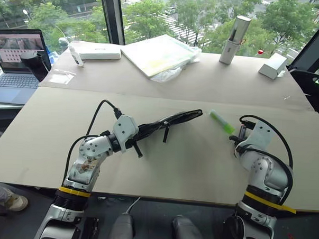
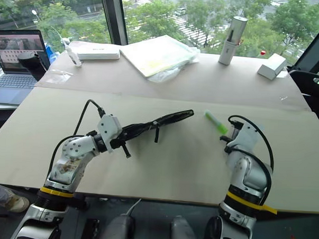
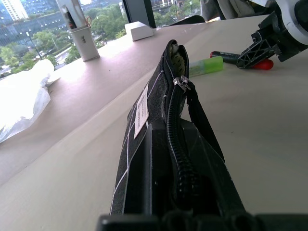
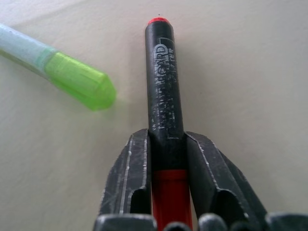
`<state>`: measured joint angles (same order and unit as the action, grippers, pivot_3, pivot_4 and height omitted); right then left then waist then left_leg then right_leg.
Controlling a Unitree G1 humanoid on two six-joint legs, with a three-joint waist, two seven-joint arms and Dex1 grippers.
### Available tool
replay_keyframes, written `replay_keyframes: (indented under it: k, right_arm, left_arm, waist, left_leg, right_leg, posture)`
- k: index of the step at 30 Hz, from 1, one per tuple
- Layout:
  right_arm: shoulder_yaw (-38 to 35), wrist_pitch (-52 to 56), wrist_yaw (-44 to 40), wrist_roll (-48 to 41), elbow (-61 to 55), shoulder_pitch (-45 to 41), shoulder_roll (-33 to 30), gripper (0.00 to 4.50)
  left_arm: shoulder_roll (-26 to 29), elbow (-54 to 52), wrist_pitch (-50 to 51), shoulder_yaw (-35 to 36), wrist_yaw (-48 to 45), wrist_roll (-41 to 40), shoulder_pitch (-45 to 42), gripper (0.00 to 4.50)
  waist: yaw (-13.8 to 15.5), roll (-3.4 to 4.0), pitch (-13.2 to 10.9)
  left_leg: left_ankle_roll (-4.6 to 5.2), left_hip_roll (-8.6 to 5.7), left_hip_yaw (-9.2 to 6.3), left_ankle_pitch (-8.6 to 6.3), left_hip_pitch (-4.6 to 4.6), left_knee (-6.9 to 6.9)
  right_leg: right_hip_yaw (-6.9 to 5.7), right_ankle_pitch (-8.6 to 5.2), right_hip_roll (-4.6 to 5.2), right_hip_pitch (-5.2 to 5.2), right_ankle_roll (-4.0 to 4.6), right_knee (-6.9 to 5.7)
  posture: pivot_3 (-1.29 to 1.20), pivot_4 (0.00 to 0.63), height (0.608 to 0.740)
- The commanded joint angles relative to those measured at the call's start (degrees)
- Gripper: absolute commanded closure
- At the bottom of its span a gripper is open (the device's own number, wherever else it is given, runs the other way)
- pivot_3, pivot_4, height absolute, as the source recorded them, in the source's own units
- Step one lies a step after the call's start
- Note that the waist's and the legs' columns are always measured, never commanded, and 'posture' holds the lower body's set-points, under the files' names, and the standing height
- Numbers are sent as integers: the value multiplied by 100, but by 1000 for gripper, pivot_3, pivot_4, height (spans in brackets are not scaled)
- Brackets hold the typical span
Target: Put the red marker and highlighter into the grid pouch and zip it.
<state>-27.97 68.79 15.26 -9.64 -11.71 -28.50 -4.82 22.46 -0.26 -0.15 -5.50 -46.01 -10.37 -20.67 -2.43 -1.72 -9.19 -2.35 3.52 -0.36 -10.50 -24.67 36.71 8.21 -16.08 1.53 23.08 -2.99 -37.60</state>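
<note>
so the right gripper (image 4: 166, 144) is pinched on the red marker (image 4: 163, 82), and the grid pouch (image 1: 167, 122) held by the left gripper (image 1: 135, 137) sits off to its left, open end facing it.

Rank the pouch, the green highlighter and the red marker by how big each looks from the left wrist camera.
1. grid pouch, nearest the camera
2. highlighter
3. red marker, partly hidden by the right gripper, so unsure against the highlighter
</note>
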Motion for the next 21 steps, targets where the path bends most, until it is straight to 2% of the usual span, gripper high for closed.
replay_keyframes:
  k: [1, 8, 10, 12, 17, 21]
  right_arm:
    - [-206, 69, 179, 175, 220, 215, 11, 3973]
    - [-473, -240, -68, -152, 205, 131, 14, 3973]
    - [-460, -516, -277, -227, 239, 107, -189, 3973]
    - [-105, -1235, -768, -101, 303, 182, -773, 3973]
    - [1595, -3944, -2580, 821, 331, 794, -2747, 3973]
    - [2221, -6285, -4014, 1168, 285, 1221, -3997, 3973]
  left_arm:
    - [-2, -122, -127, 56, 38, -49, -50, 4500]
    - [19, -179, -122, 96, -73, -190, -41, 4500]
    - [30, -243, -113, 125, -175, -321, -36, 4500]
    - [63, -336, -108, 167, -333, -503, -6, 4500]
    - [323, -407, -72, 236, -750, -777, 26, 4500]
    - [629, -67, -189, 322, -1014, -689, -158, 4500]
  waist:
    - [4, 0, 0]
    - [4, -1, 0]
    - [0, -1, 0]
    - [1, 1, -1]
    - [-57, 55, -35]
    - [-178, 51, -37]
  left_leg:
    - [0, -1, 0, 0, 0, 0]
    - [0, -1, 0, 0, 0, 0]
    - [0, -1, 0, 0, 0, 0]
    - [0, -2, 0, 0, 0, 0]
    - [0, -25, 9, 0, -21, -5]
    - [1, -23, 7, -1, 0, -40]
  right_leg:
    - [0, 0, 0, -1, 0, 0]
    - [0, 0, 1, -1, -1, 2]
    - [1, 0, 1, -2, -1, 4]
    - [2, 0, 2, -2, -1, 5]
    - [14, -8, 22, 21, -14, 9]
    - [16, -10, 17, 11, -18, 22]
  posture:
    - [0, 150, 738]
    - [0, 150, 738]
    - [0, 150, 738]
    - [0, 150, 738]
    - [0, 150, 738]
    - [0, 150, 738]
